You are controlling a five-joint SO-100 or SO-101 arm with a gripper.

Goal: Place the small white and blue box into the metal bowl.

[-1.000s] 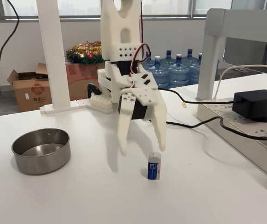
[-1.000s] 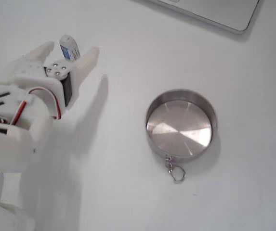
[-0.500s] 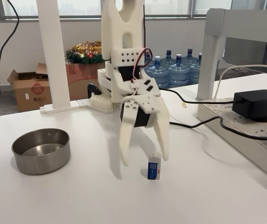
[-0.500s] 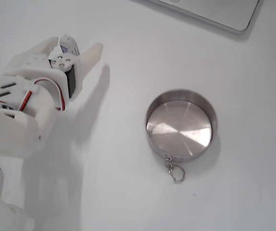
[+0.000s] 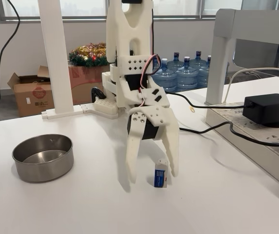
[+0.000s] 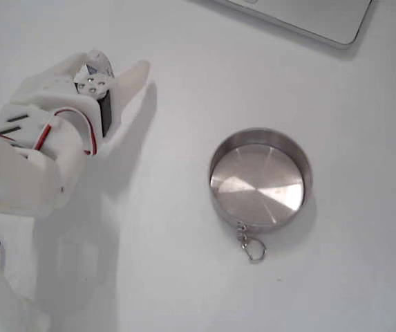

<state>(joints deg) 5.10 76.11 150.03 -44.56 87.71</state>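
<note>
- The small white and blue box (image 5: 161, 173) stands upright on the white table (image 5: 81, 204), toward the front edge in the side-on fixed view, its blue face with small print turned to the camera; the print is too small to read.
- From above, only a corner of the box (image 6: 101, 61) peeks out beyond the arm's servo housing, near the table's top-left corner in that view.
- The gripper (image 5: 152, 176) hangs over the box with its jaws spread apart and nothing held; one white finger (image 5: 172, 155) stands just beside the box's right side, the other (image 5: 132, 161) well off to its left.
- The metal bowl (image 5: 43, 157) sits empty near the left edge in the side-on view, well apart from the box; from above, the bowl (image 6: 260, 179) has a small keyring (image 6: 251, 246) lying just at its rim.
- Risk, as judged: the box is small, upright and off-centre between the jaws, so a closing sweep of the far finger could tip it or push it aside before it is pinched.
- A black power adapter (image 5: 268, 108) and its cable (image 5: 207, 127) lie near the right edge; a cardboard carton (image 5: 32, 92) behind the table bears a red mark, not legible.
</note>
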